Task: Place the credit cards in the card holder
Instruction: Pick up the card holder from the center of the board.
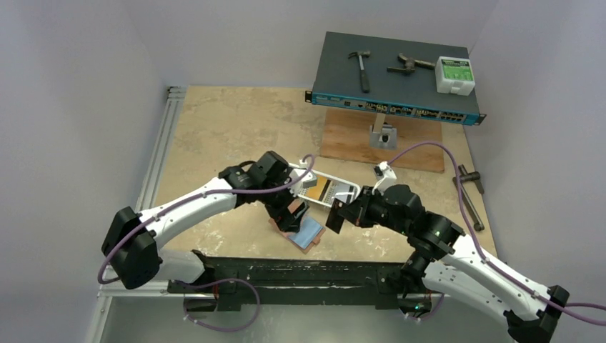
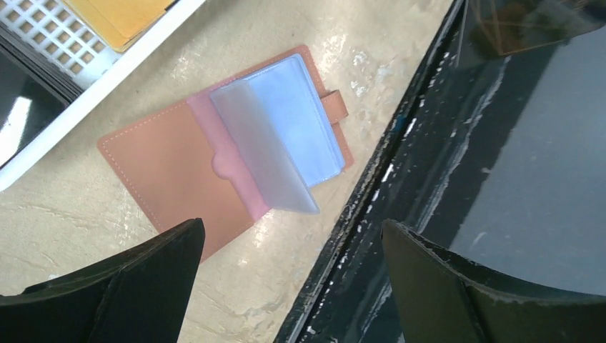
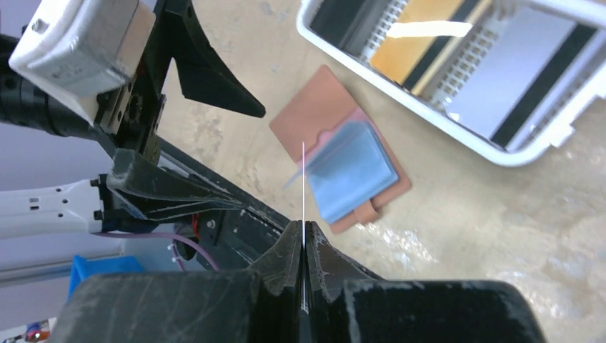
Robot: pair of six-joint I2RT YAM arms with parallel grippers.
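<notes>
Right gripper (image 3: 303, 232) clamps a card (image 3: 304, 187) seen edge-on.

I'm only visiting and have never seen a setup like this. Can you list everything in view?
tray: one, white, mid-table
credit cards: several, orange-yellow, black, pale grey, in the tray
black card: one, pinched in the right gripper
card holder: one, reddish-brown, lying open beside the tray
network switch: one, dark grey, far table edge
hammer, clamp-like tool, white box: one each, atop the switch
wooden board: one, brown, before the switch, carrying a grey block
long metal tool: one, dark, table's right side
arms: two, white and black, near edge
left gripper: black, open, by the card holder
right gripper: black, shut on the black card
</notes>
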